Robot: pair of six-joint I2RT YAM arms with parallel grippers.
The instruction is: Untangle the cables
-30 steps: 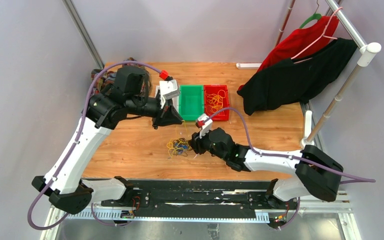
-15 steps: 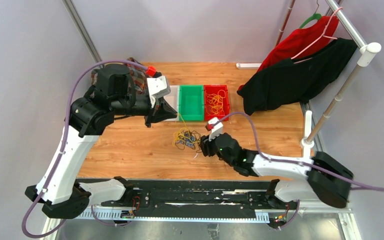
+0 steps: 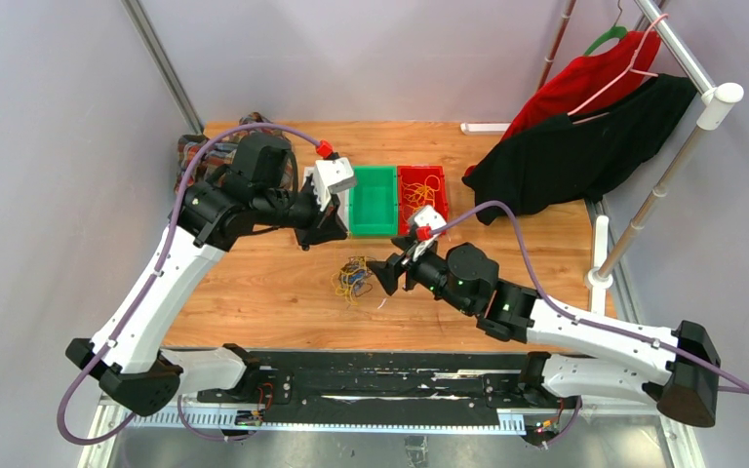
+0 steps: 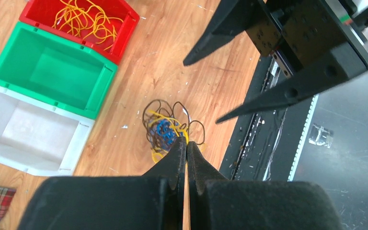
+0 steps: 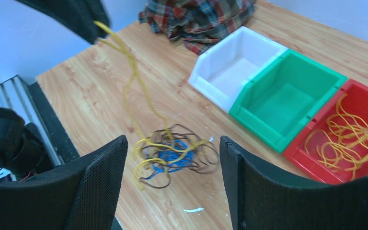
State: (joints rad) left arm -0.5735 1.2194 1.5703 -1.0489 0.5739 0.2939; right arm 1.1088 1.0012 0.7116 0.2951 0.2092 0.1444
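Note:
The cables (image 3: 354,279) lie as one tangle of yellow, black and blue loops on the wooden table, in front of the bins. A yellow strand (image 5: 133,81) rises from the tangle (image 5: 175,153) to my left gripper (image 3: 343,237), which is shut on it above the table. In the left wrist view the jaws (image 4: 187,145) are pressed together over the tangle (image 4: 165,132). My right gripper (image 3: 387,278) stands open just right of the bunch. Nothing is between its fingers (image 5: 173,139), and the bunch lies beyond their tips.
Three bins stand in a row behind the tangle: white (image 5: 235,62), green (image 5: 287,96) and red (image 5: 359,139), the red one holding yellow cables (image 5: 350,132). A plaid cloth (image 5: 196,17) lies at the far left corner. Clothes (image 3: 575,146) hang at the right.
My right gripper has opened wide and no longer touches the tangle. The left gripper swung left, then back right, still shut on the yellow strand. The tangle shifted slightly.

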